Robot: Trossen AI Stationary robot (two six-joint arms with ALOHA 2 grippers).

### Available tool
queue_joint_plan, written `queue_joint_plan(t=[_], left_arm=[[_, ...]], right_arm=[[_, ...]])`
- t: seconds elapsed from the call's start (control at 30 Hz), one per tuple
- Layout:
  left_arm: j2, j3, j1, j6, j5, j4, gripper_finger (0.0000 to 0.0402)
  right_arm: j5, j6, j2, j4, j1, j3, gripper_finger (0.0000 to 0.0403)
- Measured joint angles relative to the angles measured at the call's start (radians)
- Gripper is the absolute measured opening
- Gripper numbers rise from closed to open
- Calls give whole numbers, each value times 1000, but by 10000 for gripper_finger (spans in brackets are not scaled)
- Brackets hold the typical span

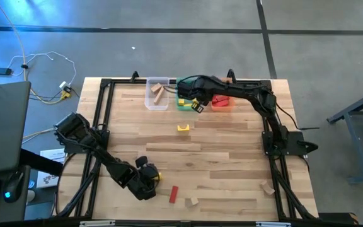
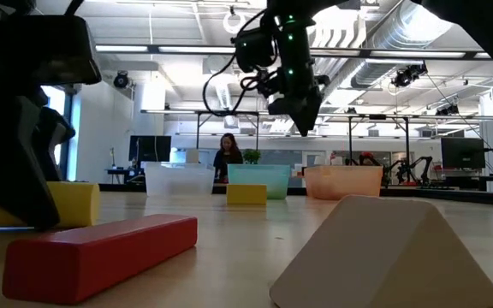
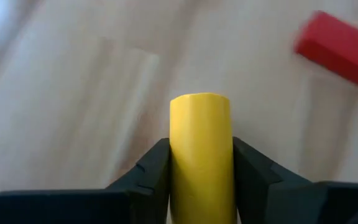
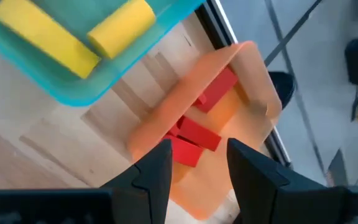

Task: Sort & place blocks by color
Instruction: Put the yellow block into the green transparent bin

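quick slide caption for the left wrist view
Left hand clamped on a yellow cylinder block, red bar lying on the table beyond.

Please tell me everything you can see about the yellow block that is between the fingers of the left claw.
The yellow block is a smooth piece with a rounded top, painted plain yellow and probably wood. It sits lengthwise between the two dark fingers of the left claw, which press on both its sides. It is near the front edge of the table, low over or on the wood; I cannot tell which. A red bar lies close by, apart from it.
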Motion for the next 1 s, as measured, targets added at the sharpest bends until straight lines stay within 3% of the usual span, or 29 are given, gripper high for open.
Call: queue_joint_plan(t=[0.43, 0.73, 1.0], left_arm=[[-105, -2, 142, 142, -78, -194, 103], [-239, -1, 208, 194, -148, -345, 103], [-323, -1, 281, 318, -165, -347, 103]], right_arm=[[75, -4, -66, -5, 105, 0, 138], [119, 86, -96, -84, 179, 0, 138], [111, 129, -96, -117, 216, 0, 138]])
